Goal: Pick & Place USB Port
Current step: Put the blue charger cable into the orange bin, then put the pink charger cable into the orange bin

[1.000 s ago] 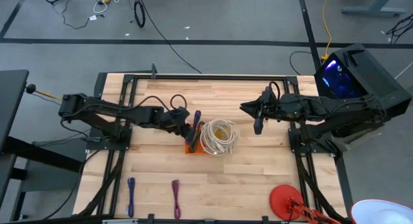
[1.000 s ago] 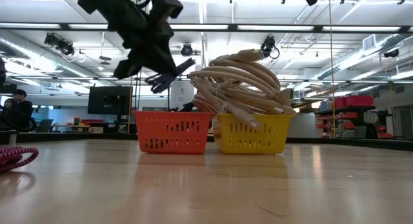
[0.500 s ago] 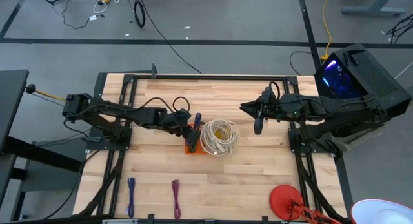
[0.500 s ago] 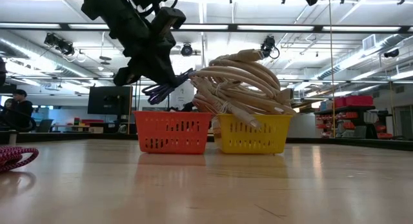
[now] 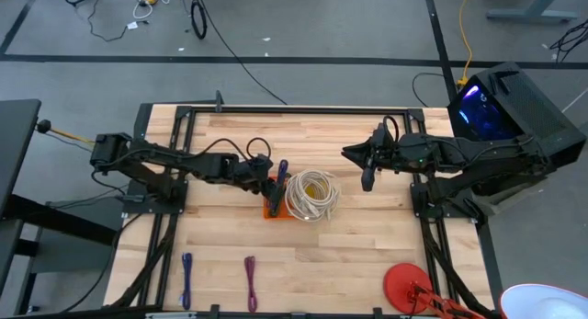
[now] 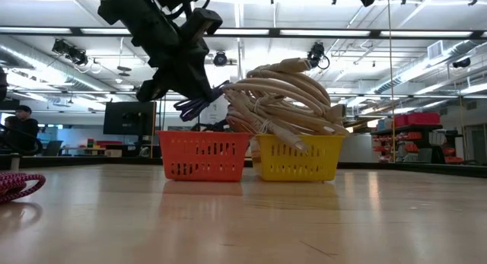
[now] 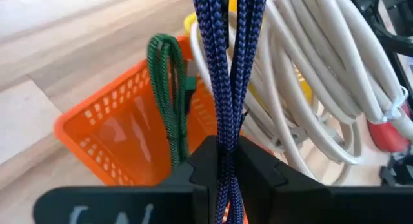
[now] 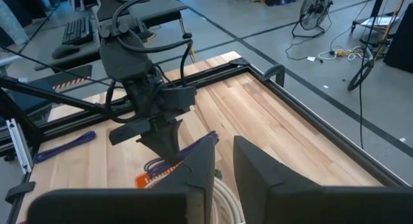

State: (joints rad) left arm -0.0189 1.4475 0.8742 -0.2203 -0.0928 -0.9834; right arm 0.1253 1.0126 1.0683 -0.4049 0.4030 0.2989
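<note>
A purple braided cable (image 7: 222, 69), folded into a bundle, hangs over the orange basket (image 7: 97, 127), with my left gripper (image 7: 226, 153) shut on it. From above the bundle (image 5: 280, 169) shows beside my left gripper (image 5: 271, 183), at the basket's (image 5: 273, 211) far side. A green cable (image 7: 169, 88) lies in the orange basket. A coil of white cable (image 5: 310, 195) fills the yellow basket (image 6: 298, 157) next to it. My right gripper (image 5: 367, 179) waits raised at the right, its fingers (image 8: 205, 161) slightly apart with nothing between them. My left gripper pinches the folded purple bundle (image 7: 224, 130) between its two fingers, several strands together. The fingers slant down from the table's left and lie along the bundle, which runs on past them. In the low view the bundle (image 6: 199, 104) hangs clear above the orange basket (image 6: 204, 155).
Two more purple cables (image 5: 186, 273) (image 5: 250, 280) lie near the table's front edge. A pink cable (image 6: 15, 184) shows at the low view's left. A red round object (image 5: 409, 287) sits at the near right corner. Bare wood lies in front of the baskets.
My left gripper has sunk a little and moved toward the orange basket with the purple bundle, then kept still. The bundle stays clear above the basket.
</note>
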